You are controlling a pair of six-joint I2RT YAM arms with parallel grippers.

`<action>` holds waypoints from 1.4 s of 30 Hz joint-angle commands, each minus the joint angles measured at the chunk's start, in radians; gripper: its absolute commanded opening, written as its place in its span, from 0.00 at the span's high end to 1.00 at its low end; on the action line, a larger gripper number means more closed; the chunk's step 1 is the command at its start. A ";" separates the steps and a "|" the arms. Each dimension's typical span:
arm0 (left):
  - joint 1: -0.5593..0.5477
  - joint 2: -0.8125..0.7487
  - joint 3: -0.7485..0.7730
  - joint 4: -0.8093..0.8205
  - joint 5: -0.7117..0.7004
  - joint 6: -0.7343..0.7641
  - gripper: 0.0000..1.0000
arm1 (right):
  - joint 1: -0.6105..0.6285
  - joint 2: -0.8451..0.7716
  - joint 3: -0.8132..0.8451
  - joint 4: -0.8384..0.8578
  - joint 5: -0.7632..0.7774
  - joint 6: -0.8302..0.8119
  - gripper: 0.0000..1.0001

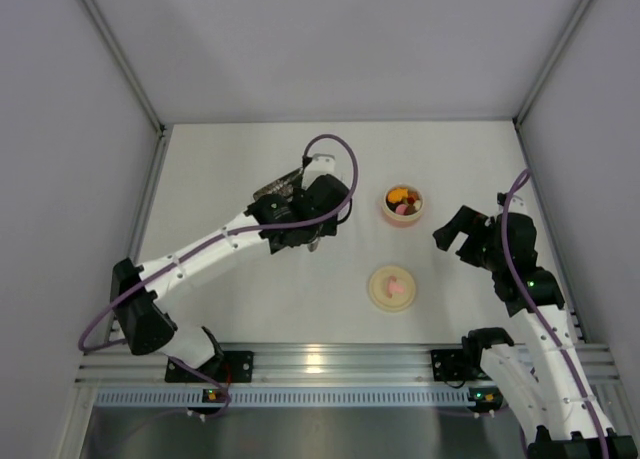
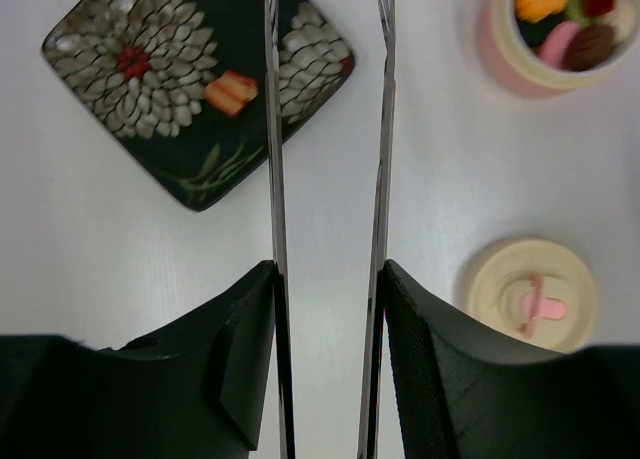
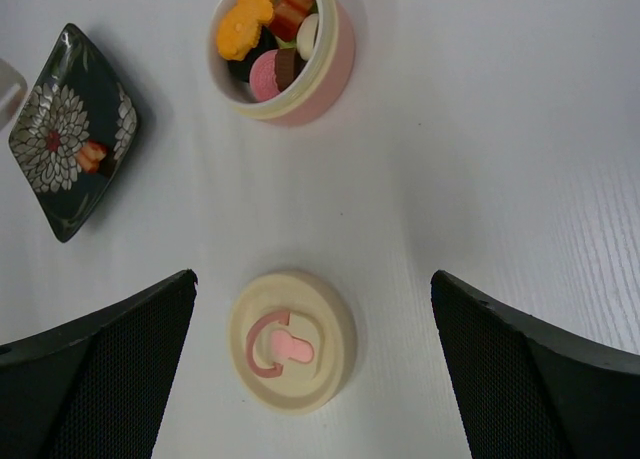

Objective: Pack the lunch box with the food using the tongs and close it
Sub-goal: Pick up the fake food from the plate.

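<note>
Noted left end effector (image 2: 328, 279) clamped on tongs (image 2: 273, 179), blades apart; right end effector (image 3: 312, 279) spread wide, empty. Shift left over lone food piece (image 2: 232, 91) on plate (image 2: 190, 184), straddle it, squeeze gently.

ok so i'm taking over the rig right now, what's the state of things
Left gripper: shut on the tongs, their arms apart, reaching over the plate edge.
Right gripper: open, empty, off to the right of the lid.
Done: most food is in the lunch box.
Left: one orange piece on the plate goes in, then the lid, now lying on the table beside the box, goes on.
</note>
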 commanded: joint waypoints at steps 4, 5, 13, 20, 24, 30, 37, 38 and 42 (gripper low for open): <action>0.048 -0.118 -0.210 -0.052 -0.022 -0.087 0.48 | -0.016 -0.001 -0.002 0.050 -0.015 0.011 0.01; 0.054 -0.124 -0.229 -0.049 -0.015 -0.090 0.48 | -0.016 -0.001 -0.004 0.050 -0.018 0.011 0.01; 0.064 -0.123 -0.313 -0.031 -0.005 -0.120 0.46 | -0.016 -0.004 0.001 0.049 -0.018 0.011 0.01; 0.085 -0.097 -0.323 0.007 0.014 -0.098 0.45 | -0.016 -0.003 0.009 0.044 -0.017 0.007 0.01; 0.125 -0.083 -0.324 0.034 0.046 -0.079 0.45 | -0.016 0.000 0.013 0.043 -0.012 0.002 0.00; 0.153 -0.068 -0.326 0.064 0.092 -0.058 0.47 | -0.016 0.005 0.019 0.040 -0.011 -0.001 0.01; 0.163 -0.042 -0.321 0.090 0.120 -0.042 0.48 | -0.016 0.006 0.027 0.036 -0.008 -0.002 0.00; 0.165 -0.037 -0.321 0.090 0.120 -0.042 0.48 | -0.016 0.005 0.026 0.038 -0.006 -0.002 0.00; 0.176 -0.029 -0.316 0.093 0.123 -0.041 0.48 | -0.016 0.006 0.019 0.038 -0.006 -0.004 0.01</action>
